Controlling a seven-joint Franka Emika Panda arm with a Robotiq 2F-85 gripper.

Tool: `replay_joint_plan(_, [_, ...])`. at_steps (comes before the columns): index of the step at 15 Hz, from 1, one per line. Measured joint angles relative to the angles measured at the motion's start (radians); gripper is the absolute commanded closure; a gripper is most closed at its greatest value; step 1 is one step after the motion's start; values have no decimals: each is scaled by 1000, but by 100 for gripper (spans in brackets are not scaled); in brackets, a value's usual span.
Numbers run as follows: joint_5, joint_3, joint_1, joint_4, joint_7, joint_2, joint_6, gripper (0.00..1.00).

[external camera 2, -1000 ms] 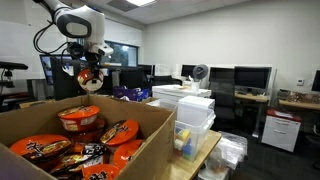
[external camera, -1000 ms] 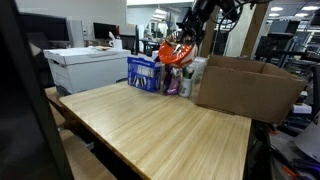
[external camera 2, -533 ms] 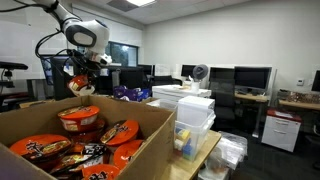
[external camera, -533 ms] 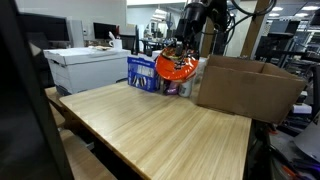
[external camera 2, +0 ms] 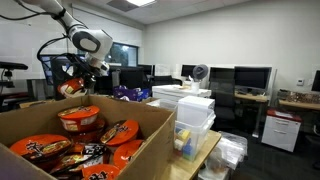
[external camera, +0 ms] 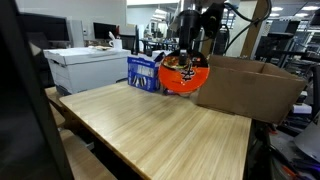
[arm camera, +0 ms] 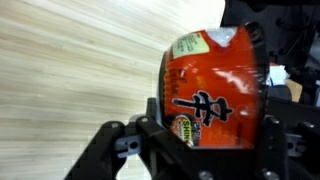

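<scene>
**A:** How many bowls?

**B:** One bowl point(arm camera: 210, 85) is in the gripper point(arm camera: 208, 125), with the fingers point(arm camera: 150, 128) pinching its lid and base. It hangs tilted above the one table point(external camera: 140, 125), just beside the one box point(external camera: 250, 90).

**A:** And inside the box?

**B:** An exterior view looks into the box point(external camera 2: 150, 128) and shows at least five more bowls point(external camera 2: 80, 120) in a heap. I cannot tell whether more lie beneath them. From the table side, an exterior view shows only the box's outer wall.

**A:** Any writing?

**B:** Yes, most clearly in the wrist view. There is a big black 辛 on the red bowl, and the small print is too blurred to read.
</scene>
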State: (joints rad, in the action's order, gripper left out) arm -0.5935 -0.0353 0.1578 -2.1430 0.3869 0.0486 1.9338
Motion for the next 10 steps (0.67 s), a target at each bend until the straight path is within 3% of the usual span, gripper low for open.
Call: replay_joint_plan(10, [130, -54, -8, 97, 255, 111, -151, 57])
